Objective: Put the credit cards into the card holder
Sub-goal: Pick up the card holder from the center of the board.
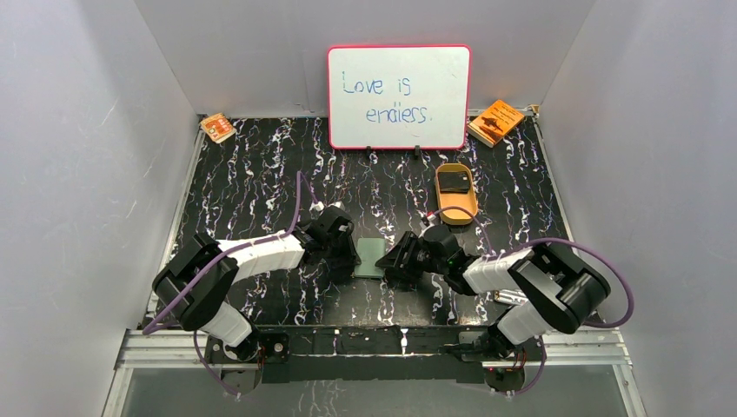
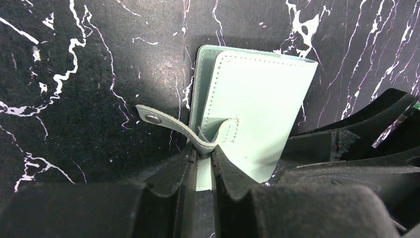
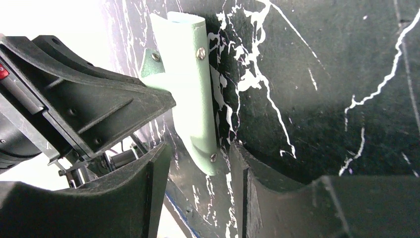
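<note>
The card holder [image 1: 370, 254] lies flat on the black marbled table between my two grippers; it is grey-green from above. In the left wrist view the holder [image 2: 257, 99] is pale green, and its snap strap [image 2: 154, 118] curls out to the left. My left gripper [image 2: 202, 159] is shut on the holder where the strap folds at its near edge. My right gripper [image 3: 198, 151] is open, with one snap-studded corner of the holder [image 3: 190, 89] reaching in between its fingers. A dark credit card [image 1: 453, 181] rests in the tan tray [image 1: 455, 211]; I cannot tell how many lie there.
A whiteboard [image 1: 398, 84] with writing stands at the back. Orange booklets lie at the back left [image 1: 217, 128] and back right [image 1: 495, 122]. My left gripper's body [image 3: 84, 106] crowds the holder's left side in the right wrist view. White walls enclose the table.
</note>
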`<state>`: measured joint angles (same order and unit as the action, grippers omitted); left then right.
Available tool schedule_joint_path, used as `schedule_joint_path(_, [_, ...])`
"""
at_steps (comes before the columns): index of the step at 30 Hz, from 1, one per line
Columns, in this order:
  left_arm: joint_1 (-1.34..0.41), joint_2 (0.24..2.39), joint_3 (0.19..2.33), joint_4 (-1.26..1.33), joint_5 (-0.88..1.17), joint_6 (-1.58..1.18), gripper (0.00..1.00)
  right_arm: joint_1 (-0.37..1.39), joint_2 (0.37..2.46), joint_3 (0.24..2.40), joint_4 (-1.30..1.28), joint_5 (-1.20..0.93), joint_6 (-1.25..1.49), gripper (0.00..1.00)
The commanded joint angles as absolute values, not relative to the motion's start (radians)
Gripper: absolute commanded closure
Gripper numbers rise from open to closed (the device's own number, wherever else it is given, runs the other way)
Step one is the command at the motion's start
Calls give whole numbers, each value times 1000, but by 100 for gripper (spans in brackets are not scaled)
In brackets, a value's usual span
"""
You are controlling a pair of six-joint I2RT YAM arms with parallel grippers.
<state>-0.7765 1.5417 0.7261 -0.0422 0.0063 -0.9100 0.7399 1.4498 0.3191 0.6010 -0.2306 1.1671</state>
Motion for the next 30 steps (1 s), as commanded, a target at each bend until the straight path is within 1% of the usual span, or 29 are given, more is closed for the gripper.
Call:
schedule_joint_path(1, [-778, 1646, 650, -204, -108, -883, 90, 752, 1506, 323, 689, -233, 1196, 45])
schedule_joint_path(7, [-778, 1647, 646, -202, -105, -885, 90, 762, 1560, 334, 724, -258, 1205, 54])
schedule_joint_path(11, [-778, 1646, 641, -199, -105, -888, 90, 767, 1590, 341, 739, -269, 1207, 58])
schedule_joint_path(17, [-778, 1648, 640, -199, -104, -890, 91, 774, 1636, 361, 775, -296, 1214, 62])
schedule_joint_path(27, [-778, 1648, 631, -192, -100, -893, 91, 782, 1685, 384, 818, -319, 1224, 63])
schedule_joint_path(30, [-778, 1651, 630, -190, -98, -894, 92, 789, 1701, 391, 834, -324, 1228, 68])
